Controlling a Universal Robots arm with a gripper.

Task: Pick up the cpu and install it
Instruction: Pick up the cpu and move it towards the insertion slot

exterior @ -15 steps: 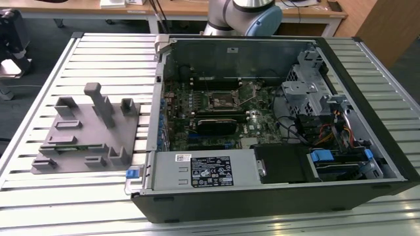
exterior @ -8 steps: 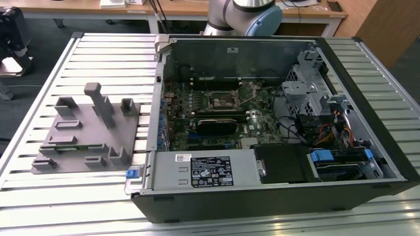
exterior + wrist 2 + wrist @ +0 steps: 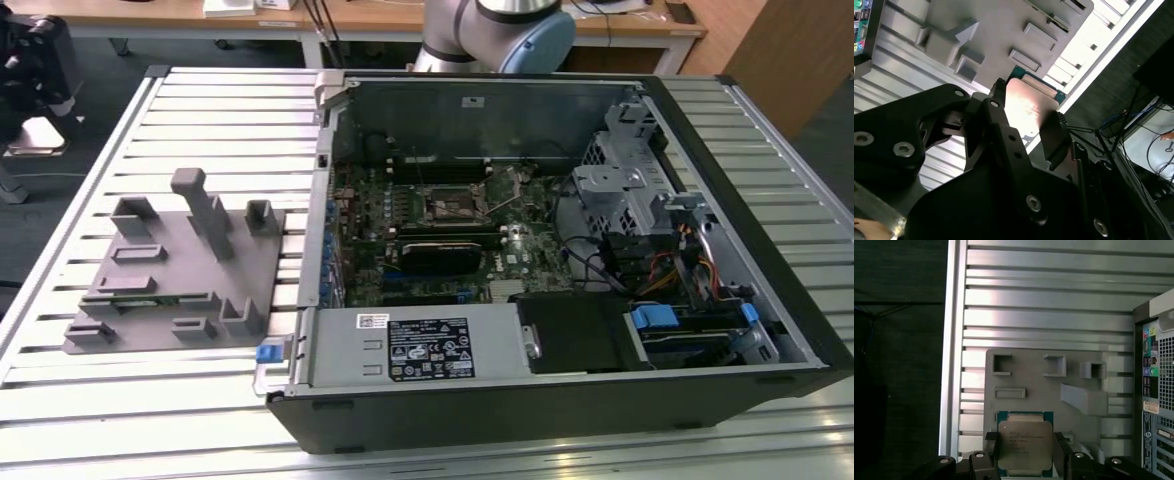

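The cpu (image 3: 1024, 445), a flat square chip with a silvery top and green rim, sits between my gripper's (image 3: 1025, 454) two black fingers (image 3: 991, 452), which are shut on its opposite edges. In the second wrist view the cpu (image 3: 1028, 105) shows the same way, clamped by the gripper (image 3: 1024, 127). It hangs in the air, seen to the left of the grey plastic fixture (image 3: 1054, 390) in the exterior view. In the exterior view the fixture (image 3: 174, 270) lies on the slatted table, on the exterior view's left of the open computer case (image 3: 561, 250). The motherboard's square socket (image 3: 447, 207) is in the middle of the case.
The robot's base (image 3: 494, 30) stands behind the case. A black heatsink block (image 3: 447, 250) lies just in front of the socket, with drive cages and cables (image 3: 654, 230) on the exterior view's right. The case's rear panel (image 3: 1156, 390) is beside the fixture. The table edge (image 3: 949, 365) drops to dark floor.
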